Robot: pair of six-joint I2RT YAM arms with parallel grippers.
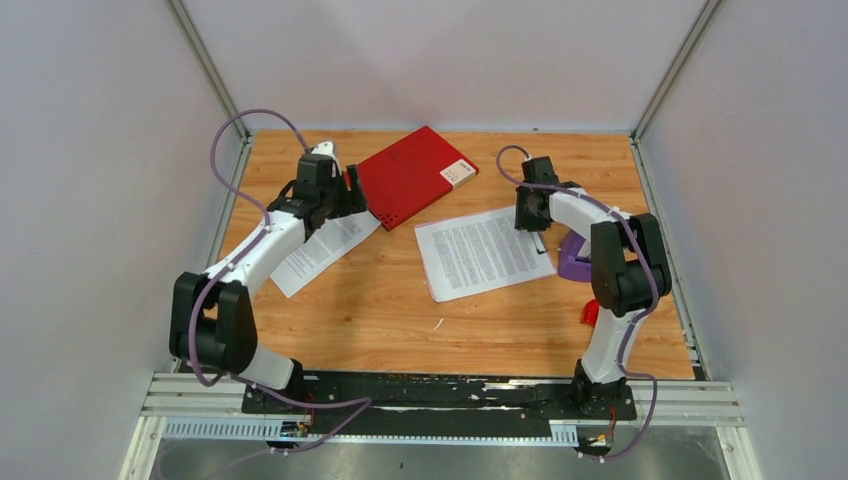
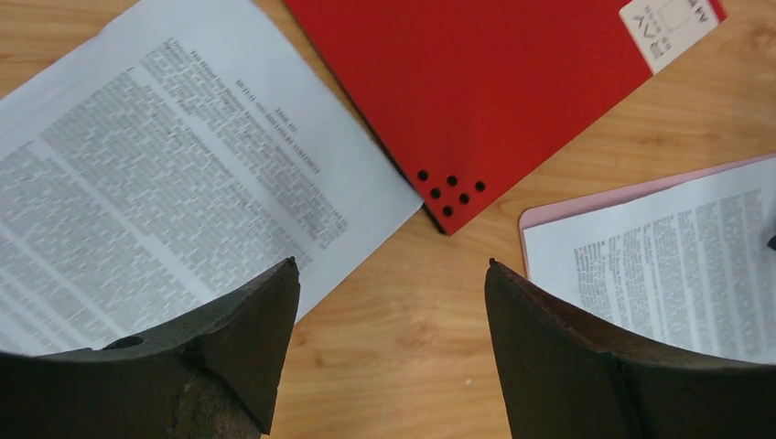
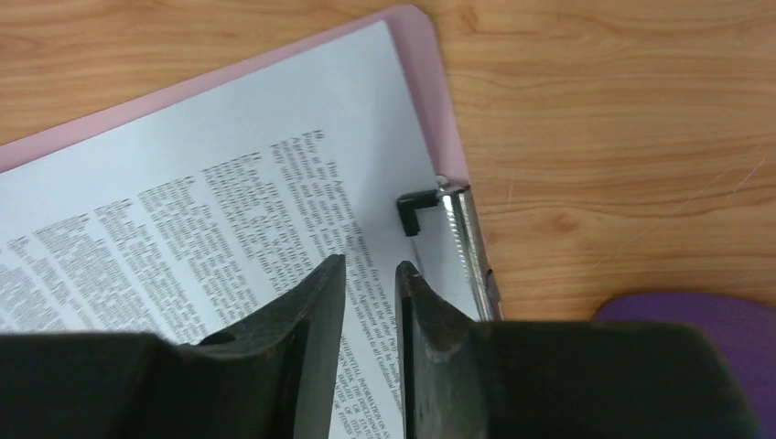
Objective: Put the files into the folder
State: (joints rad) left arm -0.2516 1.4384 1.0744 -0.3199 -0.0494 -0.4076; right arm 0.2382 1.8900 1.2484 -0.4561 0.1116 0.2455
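Observation:
The red folder (image 1: 412,176) lies closed at the back middle of the table, its white label (image 1: 458,173) at the right corner. In the left wrist view the folder (image 2: 494,82) shows punched holes at its near corner. One printed sheet (image 1: 325,250) lies loose left of the folder and shows in the left wrist view too (image 2: 165,183). Another sheet (image 1: 480,252) lies on the pink clipboard (image 3: 430,82), under its metal clip (image 3: 467,238). My left gripper (image 2: 391,265) is wide open over bare wood by the folder's corner. My right gripper (image 3: 371,265) hovers over the clipped sheet, jaws narrowly apart and empty.
A purple object (image 1: 574,258) sits right of the clipboard, and a small red object (image 1: 590,312) lies nearer the right arm's base. White walls close in the table on three sides. Bare wood (image 1: 400,320) spans the front of the table.

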